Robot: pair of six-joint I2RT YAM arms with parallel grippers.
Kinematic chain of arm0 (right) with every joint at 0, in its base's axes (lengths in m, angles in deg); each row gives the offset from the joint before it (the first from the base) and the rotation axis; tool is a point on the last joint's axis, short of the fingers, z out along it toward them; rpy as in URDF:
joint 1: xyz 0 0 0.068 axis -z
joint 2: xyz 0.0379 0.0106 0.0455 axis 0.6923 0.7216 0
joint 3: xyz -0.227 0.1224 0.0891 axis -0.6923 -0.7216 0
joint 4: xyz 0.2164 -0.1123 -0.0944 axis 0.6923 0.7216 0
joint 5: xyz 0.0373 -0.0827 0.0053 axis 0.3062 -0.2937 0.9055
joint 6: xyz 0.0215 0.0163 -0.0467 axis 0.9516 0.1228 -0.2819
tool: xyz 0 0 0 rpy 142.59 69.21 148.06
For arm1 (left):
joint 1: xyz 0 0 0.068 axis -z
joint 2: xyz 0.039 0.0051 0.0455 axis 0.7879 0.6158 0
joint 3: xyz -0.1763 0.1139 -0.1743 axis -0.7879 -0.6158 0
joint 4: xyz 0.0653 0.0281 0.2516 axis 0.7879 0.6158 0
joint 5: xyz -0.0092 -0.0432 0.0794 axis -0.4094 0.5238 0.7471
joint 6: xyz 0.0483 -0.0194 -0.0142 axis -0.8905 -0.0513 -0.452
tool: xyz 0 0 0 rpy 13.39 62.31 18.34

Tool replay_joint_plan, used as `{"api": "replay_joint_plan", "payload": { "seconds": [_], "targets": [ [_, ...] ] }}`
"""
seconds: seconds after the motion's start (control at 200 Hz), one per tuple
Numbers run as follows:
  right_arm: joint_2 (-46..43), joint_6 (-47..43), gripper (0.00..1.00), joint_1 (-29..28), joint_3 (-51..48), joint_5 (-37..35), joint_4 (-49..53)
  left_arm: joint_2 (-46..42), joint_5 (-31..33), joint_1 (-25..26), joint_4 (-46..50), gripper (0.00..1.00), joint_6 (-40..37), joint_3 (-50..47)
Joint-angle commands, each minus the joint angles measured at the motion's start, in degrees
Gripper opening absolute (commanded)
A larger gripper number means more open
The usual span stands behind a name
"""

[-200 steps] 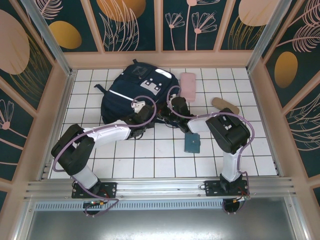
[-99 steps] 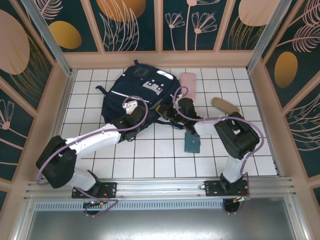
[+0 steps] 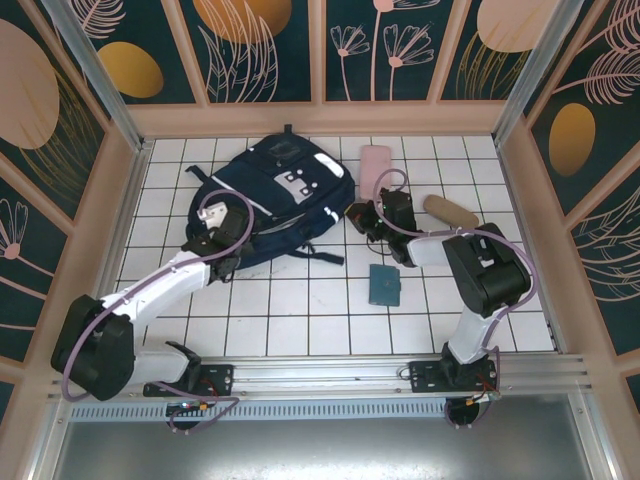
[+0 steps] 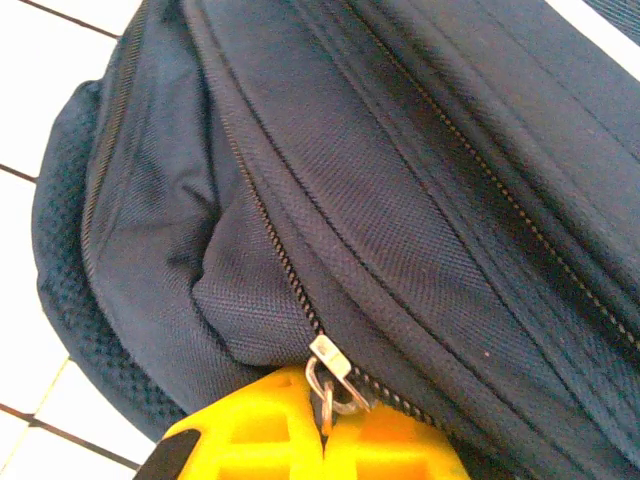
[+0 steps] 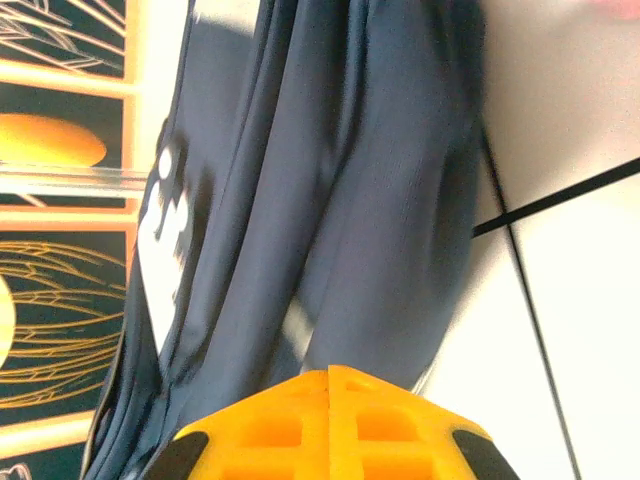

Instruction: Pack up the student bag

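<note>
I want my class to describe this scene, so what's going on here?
Two robot arms are working on a navy backpack lying on a white tiled table. The left gripper has its fingers shut on the zipper pull at the bag's near-left edge. The right gripper, also shut, sits at the bag's right edge; whether it pinches fabric is unclear. A pink case, a teal booklet and a tan object lie on the table outside the bag.

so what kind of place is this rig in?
Probably a boxed-in robot test cell, not a real room: white gridded tabletop, leaf-pattern wall panels, left arm and right arm bolted to an aluminium rail.
</note>
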Motion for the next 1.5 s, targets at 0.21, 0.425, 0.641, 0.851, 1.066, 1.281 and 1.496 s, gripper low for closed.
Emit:
{"api": "replay_joint_plan", "payload": {
  "seconds": [0.21, 0.425, 0.641, 0.851, 1.066, 1.281, 1.496],
  "targets": [
    [-3.35, -3.6, 0.2, -3.87, 0.9, 4.87, -3.38, -4.46, -13.62, 2.11, -10.18, 0.0, -6.35, -2.1],
    [-5.41, -1.41, 0.4, -11.07, 1.62, 5.48, -3.48, -2.63, -15.98, 9.18, -12.59, 0.0, -7.82, -1.26],
    [-3.04, 4.77, 0.41, -13.92, 2.17, 6.48, -7.09, -2.63, -17.34, 11.09, -14.87, 0.0, -6.93, -1.99],
    [-2.29, 3.77, 0.43, -14.58, 5.1, 4.74, -4.48, -2.82, -17.73, 11.59, -15.74, 0.0, -7.06, -2.97],
    [1.85, 6.47, 0.44, -14.55, 8.94, 5.29, -2.13, -2.96, -18.05, 11.68, -15.96, 0.0, -7.46, -3.08],
    [4.96, 9.21, 0.19, -14.58, 9.18, 4.53, -5.42, -2.87, -19.37, 12.24, -16.18, 0.0, -8.1, -2.81],
    [1.38, 1.96, 0.0, -12.11, 10.81, -1.57, 4.31, -1.93, -9.72, 12.17, -6.45, 0.0, -6.93, 0.65]
  ]
}}
